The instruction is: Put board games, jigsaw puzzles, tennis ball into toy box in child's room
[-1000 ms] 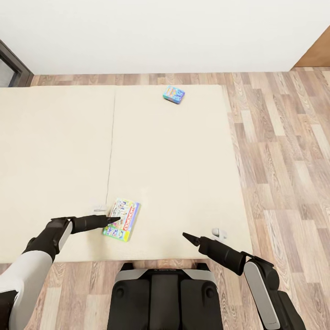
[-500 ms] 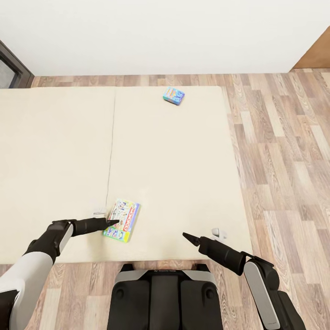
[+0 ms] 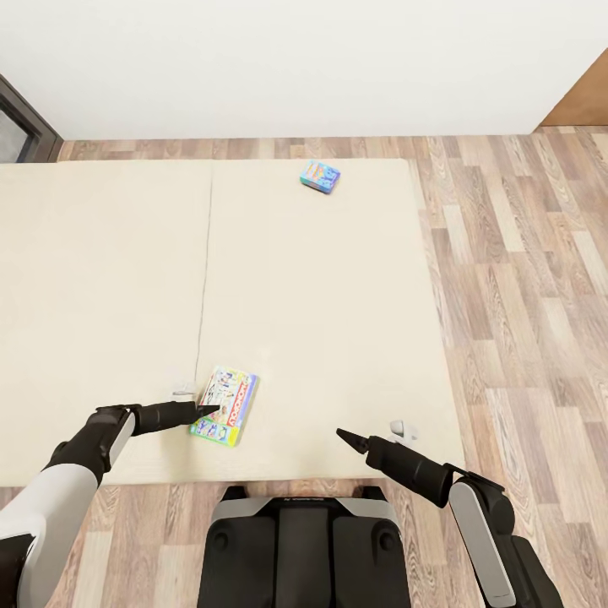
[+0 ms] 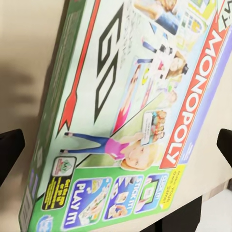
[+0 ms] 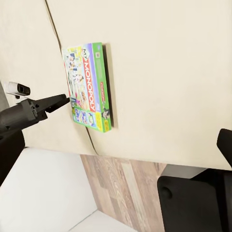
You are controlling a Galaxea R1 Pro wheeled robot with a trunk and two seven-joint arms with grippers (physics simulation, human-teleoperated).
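Two board games lie on the beige bed [image 3: 321, 295]. The white-green Monopoly box [image 3: 225, 405] rests flat near the bed's front edge, and the small blue box [image 3: 320, 176] sits at the far edge. My left gripper [image 3: 205, 411] hovers at the near left side of the Monopoly box [image 4: 125, 111], open, with one finger [image 4: 7, 154] showing at each side of the wrist view and the cover between them. My right gripper [image 3: 344, 436] hangs open over the mattress to the right of that box [image 5: 87, 87], holding nothing.
Wood floor [image 3: 523, 287] runs along the bed's right side and behind it, up to a white wall. A dark door frame [image 3: 21, 127] stands at the far left. My base [image 3: 300, 549] is against the bed's front edge. A small white fitting [image 3: 404, 432] sits by the right gripper.
The left gripper's tip settled slightly nearer and lower over the Monopoly box a second ago, then held still. The right arm and both boxes have stayed put.
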